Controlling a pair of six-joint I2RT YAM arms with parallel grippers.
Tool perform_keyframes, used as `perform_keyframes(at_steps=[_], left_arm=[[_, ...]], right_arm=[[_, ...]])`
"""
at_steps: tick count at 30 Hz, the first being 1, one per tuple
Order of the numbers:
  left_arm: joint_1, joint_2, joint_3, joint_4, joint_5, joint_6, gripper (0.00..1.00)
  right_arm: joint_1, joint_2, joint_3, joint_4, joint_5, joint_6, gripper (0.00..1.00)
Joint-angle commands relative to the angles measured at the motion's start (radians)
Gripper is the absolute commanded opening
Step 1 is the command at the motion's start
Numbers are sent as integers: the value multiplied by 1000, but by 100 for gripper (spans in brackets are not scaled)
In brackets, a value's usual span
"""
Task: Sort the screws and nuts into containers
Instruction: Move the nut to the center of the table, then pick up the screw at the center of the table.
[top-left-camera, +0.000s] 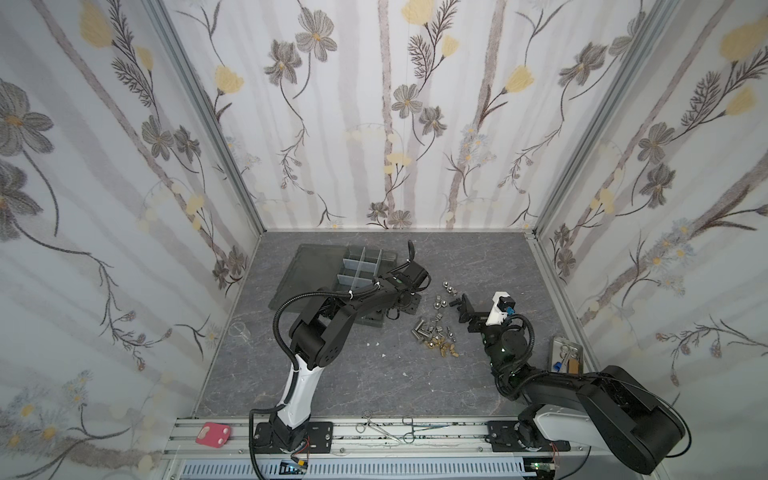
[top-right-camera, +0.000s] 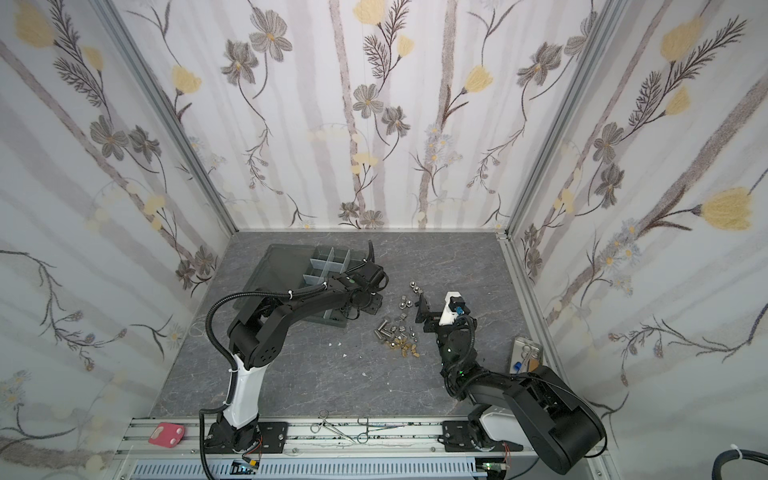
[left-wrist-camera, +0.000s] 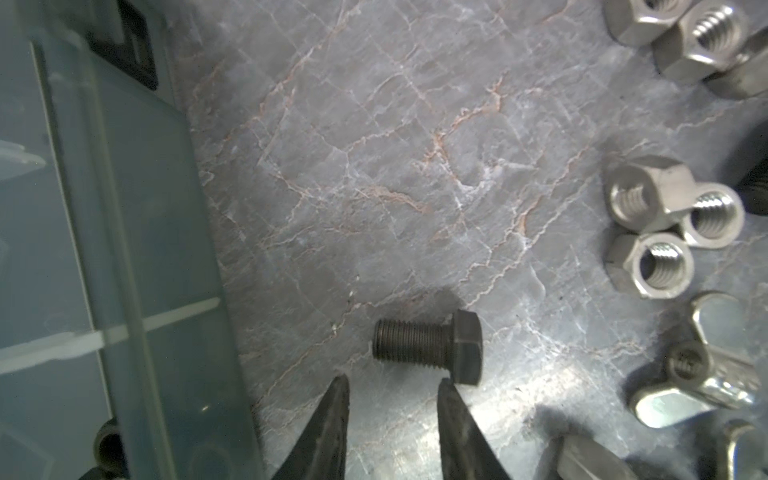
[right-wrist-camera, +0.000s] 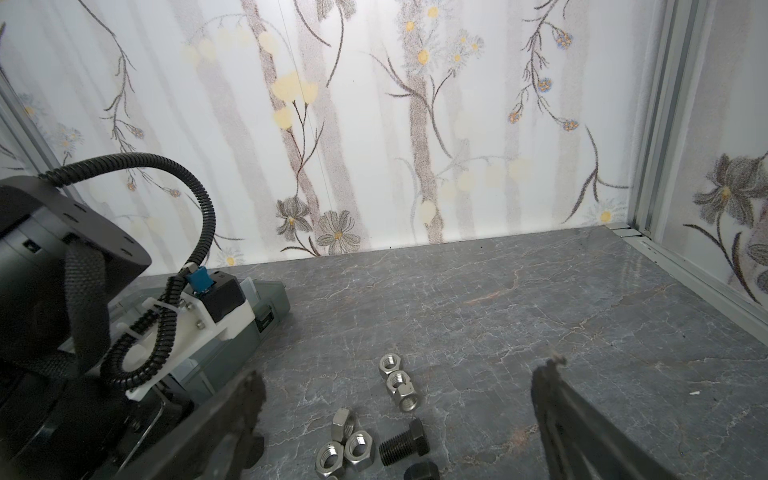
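Left wrist view: black bolt (left-wrist-camera: 428, 347) lies flat just beyond the left claw (left-wrist-camera: 394, 379), shank running across its part-open, empty jaws.

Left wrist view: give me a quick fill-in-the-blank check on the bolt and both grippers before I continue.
The black bolt lies on its side on the ____, outside the organizer box.
The left gripper is open and holds ____.
The right gripper has its jaws wide ____.
Missing words: table; nothing; open.
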Motion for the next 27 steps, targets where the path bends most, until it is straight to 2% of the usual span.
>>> perform_keyframes(at_steps=[1,10,18,27], left_arm=[[1,-1,9,7,-9,64,38],[-10,50,60,57,-14,120,44],[-10,147,212,59,16,162,45],[19,64,194,118,85,195,49]], right_arm=[[0,4,5,24,-13,2,100],[0,6,8,26,-14,1,99],[0,-5,6,21,0,-8,100],[-17,-43,23,-9,2,-11,100]])
